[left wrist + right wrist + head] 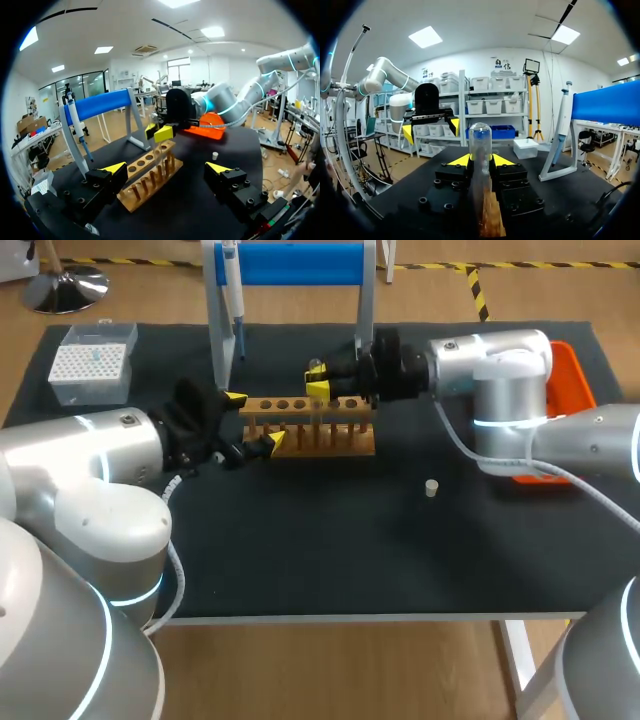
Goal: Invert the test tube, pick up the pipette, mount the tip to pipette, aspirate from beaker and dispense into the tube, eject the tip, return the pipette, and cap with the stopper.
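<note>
A clear test tube [480,137] stands with its rounded end up between the yellow tips of my right gripper [480,161], which is shut on it. In the head view that gripper [318,379] hovers over the wooden tube rack [315,428], and the tube itself is hard to make out. My left gripper [253,421] is open, its fingers on either side of the rack's left end [150,175]. The pipette [230,285] hangs on the blue-barred stand [290,262] behind the rack. A small pale stopper [431,487] lies on the mat right of the rack.
A clear tip box [92,362] sits at the back left of the black mat. An orange tray [572,368] lies at the back right, partly behind my right arm. I see no beaker.
</note>
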Robot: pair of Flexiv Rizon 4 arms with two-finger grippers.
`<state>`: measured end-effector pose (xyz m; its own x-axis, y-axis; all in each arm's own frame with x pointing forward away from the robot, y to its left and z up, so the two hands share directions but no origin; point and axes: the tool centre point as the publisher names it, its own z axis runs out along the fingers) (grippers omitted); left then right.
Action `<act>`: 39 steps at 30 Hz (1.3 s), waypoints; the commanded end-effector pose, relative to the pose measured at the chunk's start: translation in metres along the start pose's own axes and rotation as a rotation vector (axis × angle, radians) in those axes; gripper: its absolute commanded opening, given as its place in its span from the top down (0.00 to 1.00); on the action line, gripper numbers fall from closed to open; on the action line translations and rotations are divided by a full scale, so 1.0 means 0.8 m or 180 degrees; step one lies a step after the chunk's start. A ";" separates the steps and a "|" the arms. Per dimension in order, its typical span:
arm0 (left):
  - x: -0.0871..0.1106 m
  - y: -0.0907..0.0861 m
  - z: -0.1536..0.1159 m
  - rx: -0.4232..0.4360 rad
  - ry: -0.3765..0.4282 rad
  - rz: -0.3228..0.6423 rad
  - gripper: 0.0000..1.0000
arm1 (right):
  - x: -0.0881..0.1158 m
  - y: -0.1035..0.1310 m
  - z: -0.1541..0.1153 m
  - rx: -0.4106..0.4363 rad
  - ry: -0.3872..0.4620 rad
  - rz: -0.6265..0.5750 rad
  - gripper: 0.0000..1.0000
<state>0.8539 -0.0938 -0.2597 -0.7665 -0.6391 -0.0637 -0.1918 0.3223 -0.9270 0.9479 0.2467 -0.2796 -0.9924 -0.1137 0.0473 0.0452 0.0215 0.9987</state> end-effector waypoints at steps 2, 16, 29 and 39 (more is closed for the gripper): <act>-0.001 0.001 -0.001 0.0012 0.0012 -0.0001 0.00 | -0.003 0.004 -0.001 -0.0015 0.0023 0.0042 1.00; -0.001 0.001 -0.001 0.0012 0.0012 -0.0001 0.00 | 0.001 0.015 -0.001 -0.0009 0.0021 0.0085 1.00; -0.001 0.001 -0.001 0.0012 0.0012 -0.0001 0.00 | 0.005 0.035 -0.004 -0.0011 -0.0002 0.0032 1.00; -0.001 0.001 -0.001 0.0012 0.0012 -0.0001 0.00 | 0.009 0.053 -0.006 -0.0013 -0.0010 -0.0055 1.00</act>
<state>0.8539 -0.0938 -0.2597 -0.7665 -0.6391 -0.0637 -0.1917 0.3223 -0.9270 0.9468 0.2443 -0.2416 -0.9926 -0.1173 0.0307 0.0300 0.0078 0.9995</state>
